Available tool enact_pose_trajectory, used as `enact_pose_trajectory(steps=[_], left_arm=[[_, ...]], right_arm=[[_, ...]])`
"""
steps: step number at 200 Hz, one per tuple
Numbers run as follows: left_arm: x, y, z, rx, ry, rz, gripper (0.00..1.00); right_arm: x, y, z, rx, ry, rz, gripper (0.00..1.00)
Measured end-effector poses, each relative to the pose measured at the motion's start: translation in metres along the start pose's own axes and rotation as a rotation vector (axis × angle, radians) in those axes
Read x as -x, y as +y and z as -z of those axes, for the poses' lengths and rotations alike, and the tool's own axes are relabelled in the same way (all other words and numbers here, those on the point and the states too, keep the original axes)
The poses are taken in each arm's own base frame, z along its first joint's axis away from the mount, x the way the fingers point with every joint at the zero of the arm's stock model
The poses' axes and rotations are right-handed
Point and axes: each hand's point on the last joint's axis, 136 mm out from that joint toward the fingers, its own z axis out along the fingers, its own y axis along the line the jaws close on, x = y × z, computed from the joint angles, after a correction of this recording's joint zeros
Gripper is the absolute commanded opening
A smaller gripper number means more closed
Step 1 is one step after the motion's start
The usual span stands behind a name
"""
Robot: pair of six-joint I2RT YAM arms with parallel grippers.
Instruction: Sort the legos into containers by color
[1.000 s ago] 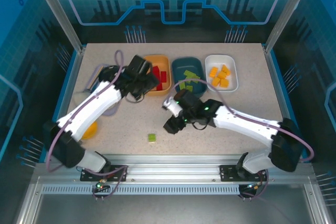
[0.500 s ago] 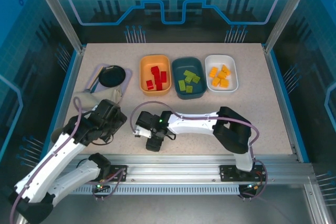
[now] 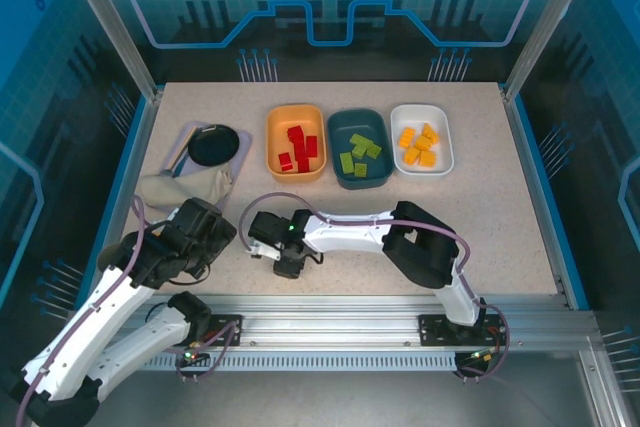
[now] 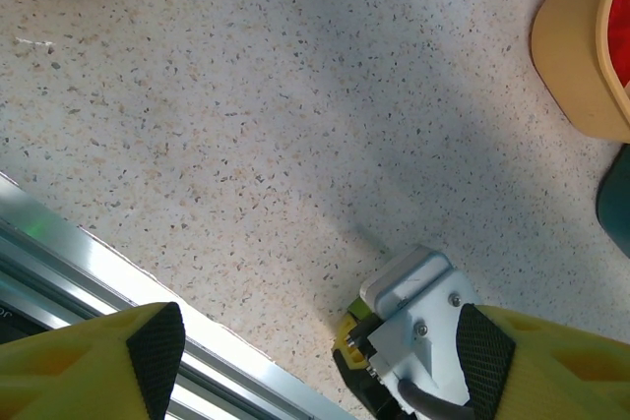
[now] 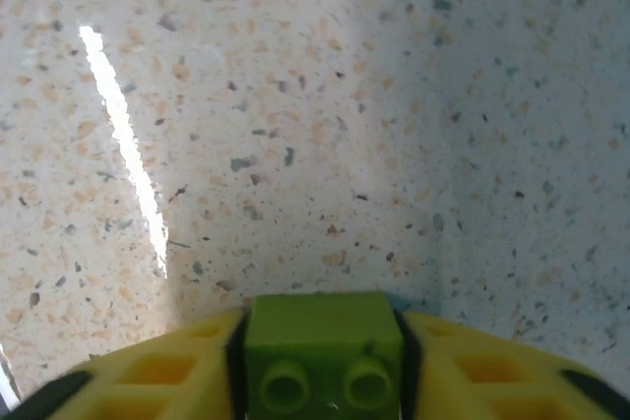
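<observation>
Overhead and wrist cameras
Top view looked down over the whole bench [image 3: 480, 237]; both wrist views hugged it (left's caught the right end effector [image 4: 352, 339]).

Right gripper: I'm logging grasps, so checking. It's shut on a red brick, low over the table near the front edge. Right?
No, the colour is wrong: the brick is light green, not red. The right wrist view shows the right gripper shut on it, low over the table near the front edge.
</observation>
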Motion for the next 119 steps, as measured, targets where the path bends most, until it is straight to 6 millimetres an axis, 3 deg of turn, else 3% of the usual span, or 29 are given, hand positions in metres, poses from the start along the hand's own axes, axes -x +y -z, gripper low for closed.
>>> enact_pose_trajectory(steps=[18, 50, 70, 90, 119], left_arm=[[0.0, -0.001, 0.0, -0.002, 0.001, -0.001, 0.77], [-0.002, -0.006, -0.001, -0.018, 0.016, -0.008, 0.77], [-0.006, -0.016, -0.007, -0.033, 0.038, -0.03, 0.76], [-0.011, -0.03, -0.015, -0.049, 0.068, -0.059, 0.76], [-0.019, -0.056, -0.032, -0.071, 0.112, -0.121, 0.77]], right_arm=[[0.0, -0.002, 0.001, -0.001, 0.0, -0.017, 0.27], [-0.001, -0.012, 0.005, -0.007, -0.004, -0.062, 0.23], [0.001, -0.033, 0.024, -0.019, -0.042, -0.139, 0.23], [0.003, -0.075, 0.061, -0.048, -0.132, -0.274, 0.23], [-0.015, -0.163, 0.114, -0.111, -0.277, -0.563, 0.23]])
